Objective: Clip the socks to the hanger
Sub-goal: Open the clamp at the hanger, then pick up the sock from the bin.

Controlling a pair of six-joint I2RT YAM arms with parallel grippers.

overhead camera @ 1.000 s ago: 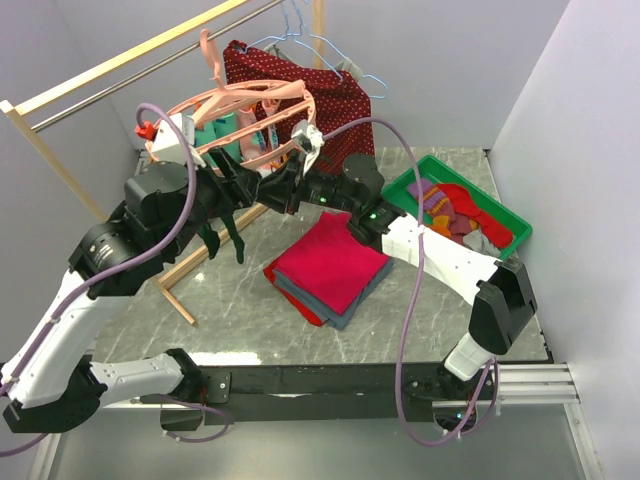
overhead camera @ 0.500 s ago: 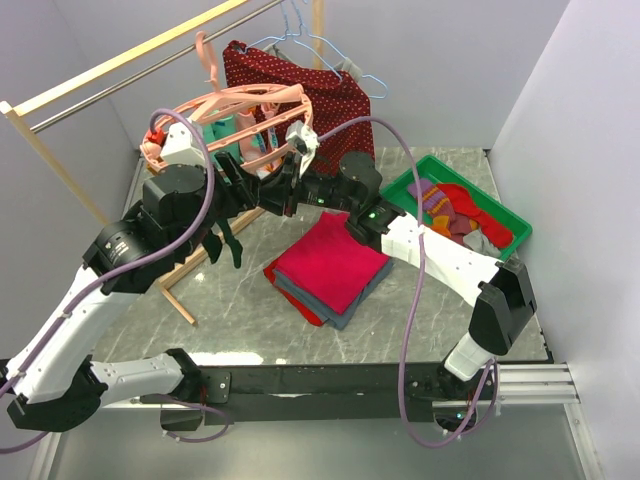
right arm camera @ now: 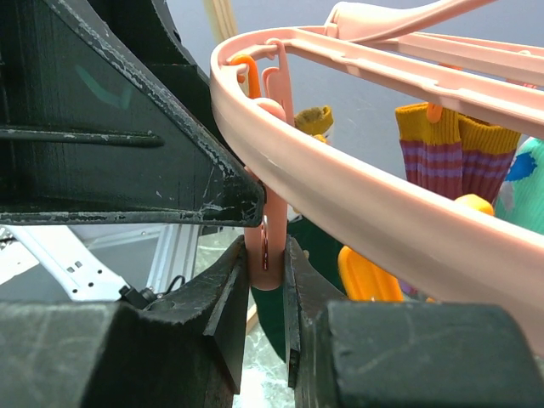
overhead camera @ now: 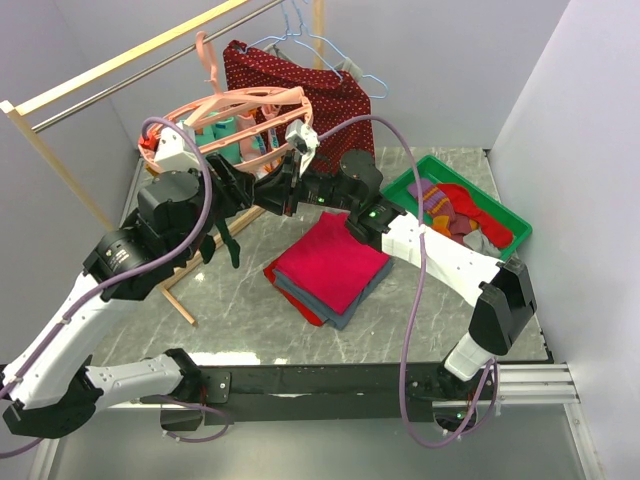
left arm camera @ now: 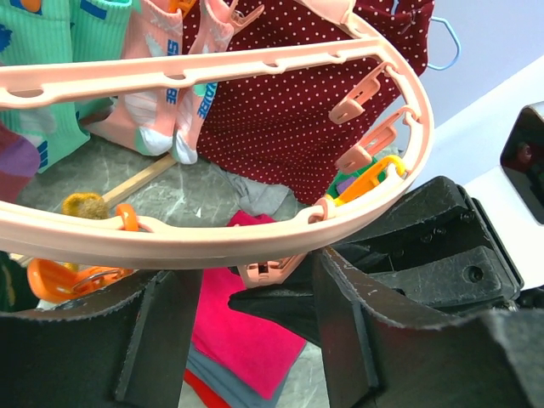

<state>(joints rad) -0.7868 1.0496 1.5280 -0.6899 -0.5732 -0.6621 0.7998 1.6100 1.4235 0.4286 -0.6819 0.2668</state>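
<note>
The pink round hanger [overhead camera: 245,110] hangs from the rack with its ring [left arm camera: 212,242] crossing the left wrist view. My right gripper [right arm camera: 270,272] is shut on a pink clip [right arm camera: 270,242] under the ring [right arm camera: 382,212]. A dark green sock [right arm camera: 272,327] hangs just behind that clip and dangles below the hanger [overhead camera: 228,240]. My left gripper [left arm camera: 255,340] is open, its fingers [left arm camera: 357,340] either side of the same clip [left arm camera: 268,270]. Teal [left arm camera: 42,76], pink [left arm camera: 170,93] and purple-striped [right arm camera: 450,153] socks hang clipped. More socks [overhead camera: 455,205] lie in the bin.
A green bin [overhead camera: 402,183] stands at the right. A folded red and grey cloth stack [overhead camera: 330,265] lies mid-table. The dark red dotted garment [overhead camera: 330,100] and light-blue wire hangers [overhead camera: 330,50] hang on the wooden rack [overhead camera: 130,55], whose foot [overhead camera: 175,295] lies at left.
My left arm has shifted a little right and closer under the hanger ring, and its jaws have narrowed slightly. The right gripper has kept its hold on the clip.
</note>
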